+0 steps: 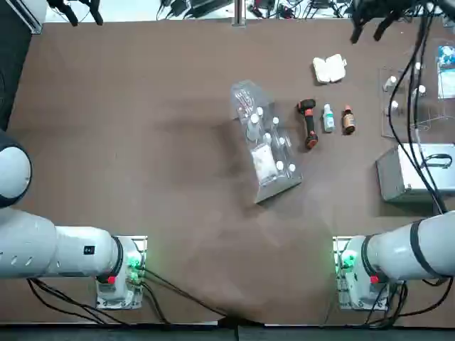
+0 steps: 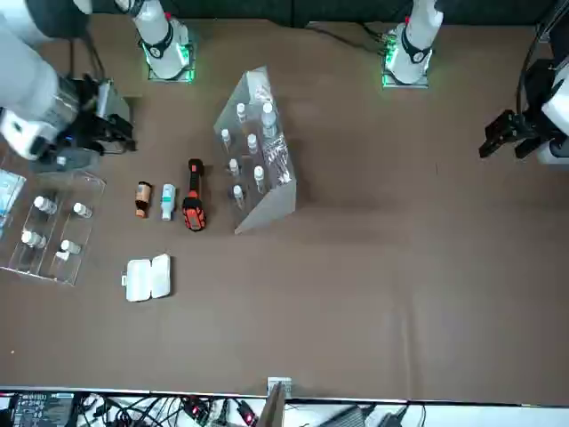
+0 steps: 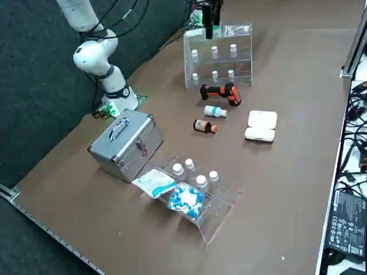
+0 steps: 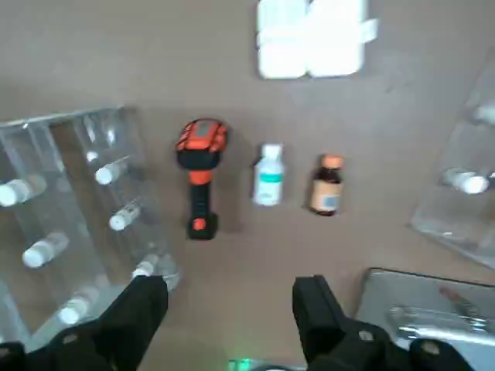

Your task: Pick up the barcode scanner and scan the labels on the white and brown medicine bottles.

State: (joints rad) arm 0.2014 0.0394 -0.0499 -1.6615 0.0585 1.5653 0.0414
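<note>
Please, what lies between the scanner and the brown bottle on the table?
The white bottle lies between the scanner and the brown bottle, apart from both. The top view shows it, and the wrist view as well.

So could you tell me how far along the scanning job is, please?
Nothing looks done: the barcode scanner lies on the table beside the white bottle and brown bottle. The right gripper hangs open and empty above them. Picking up the scanner and scanning both remain.

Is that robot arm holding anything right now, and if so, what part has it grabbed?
Nothing is held. The right gripper hangs open above the table, and the barcode scanner lies untouched beside the white bottle and brown bottle.
</note>
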